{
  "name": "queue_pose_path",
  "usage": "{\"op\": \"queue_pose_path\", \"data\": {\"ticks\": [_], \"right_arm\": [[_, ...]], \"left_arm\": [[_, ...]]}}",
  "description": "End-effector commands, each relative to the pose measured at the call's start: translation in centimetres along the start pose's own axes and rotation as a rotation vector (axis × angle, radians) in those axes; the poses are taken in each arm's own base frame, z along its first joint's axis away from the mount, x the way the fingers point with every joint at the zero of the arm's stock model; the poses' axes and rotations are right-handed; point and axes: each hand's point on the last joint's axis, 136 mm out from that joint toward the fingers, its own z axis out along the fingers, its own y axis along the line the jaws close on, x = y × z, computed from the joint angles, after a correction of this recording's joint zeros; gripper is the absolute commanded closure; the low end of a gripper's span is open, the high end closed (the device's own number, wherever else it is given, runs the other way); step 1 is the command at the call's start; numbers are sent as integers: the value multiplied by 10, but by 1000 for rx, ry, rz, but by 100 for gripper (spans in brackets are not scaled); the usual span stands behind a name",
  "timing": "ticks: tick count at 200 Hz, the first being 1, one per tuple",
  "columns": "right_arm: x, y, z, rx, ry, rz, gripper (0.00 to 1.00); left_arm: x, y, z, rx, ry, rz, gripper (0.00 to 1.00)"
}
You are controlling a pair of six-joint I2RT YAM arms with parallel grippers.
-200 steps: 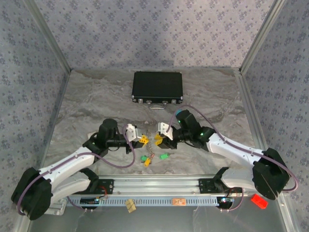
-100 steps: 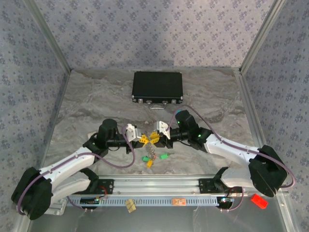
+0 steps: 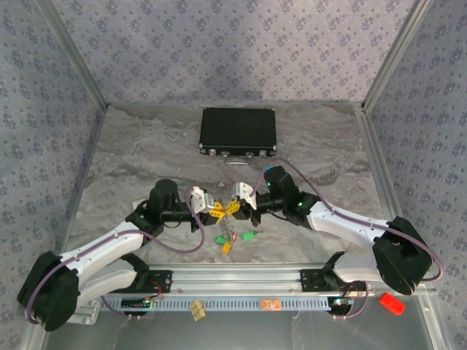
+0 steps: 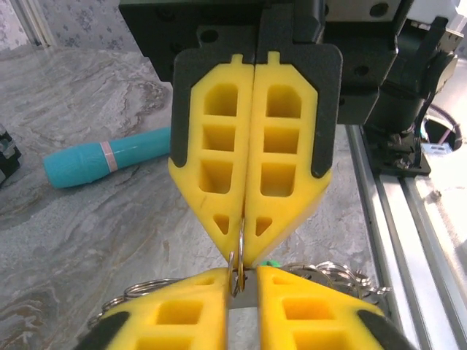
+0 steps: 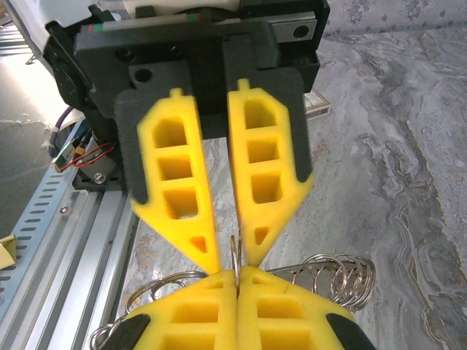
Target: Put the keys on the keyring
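Observation:
My two grippers meet tip to tip over the middle of the table. The right gripper is shut on a thin silvery keyring that stands on edge. The left gripper is open by a narrow gap, and the ring's edge sits between its yellow fingertips. A string of linked rings hangs beside the tips. Two green keys and a yellow key are below the grippers, near the table.
A black case lies at the back centre. A teal cylinder rests on the marble surface beside the right arm. An aluminium rail runs along the near edge, with a red block at its right end.
The right gripper has moved left until its tips meet the left gripper's. The hanging rings and keys stayed in about the same place. The left arm has hardly moved.

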Motion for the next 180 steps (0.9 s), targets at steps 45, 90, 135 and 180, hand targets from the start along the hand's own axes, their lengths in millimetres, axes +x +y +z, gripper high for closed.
{"op": "queue_pose_path", "data": {"ticks": [45, 90, 135, 180], "right_arm": [[-19, -29, -47, 218, 55, -33, 100], [-19, -55, -97, 440, 147, 14, 100], [-7, -78, -137, 647, 270, 140, 100], [-4, -84, -165, 791, 279, 249, 100]], "left_arm": [[-40, 19, -35, -215, -28, 18, 11], [-30, 9, -34, -278, 67, -117, 8], [-3, -20, 12, -356, 101, -398, 9], [32, -22, 51, -498, 349, -596, 16]]}}
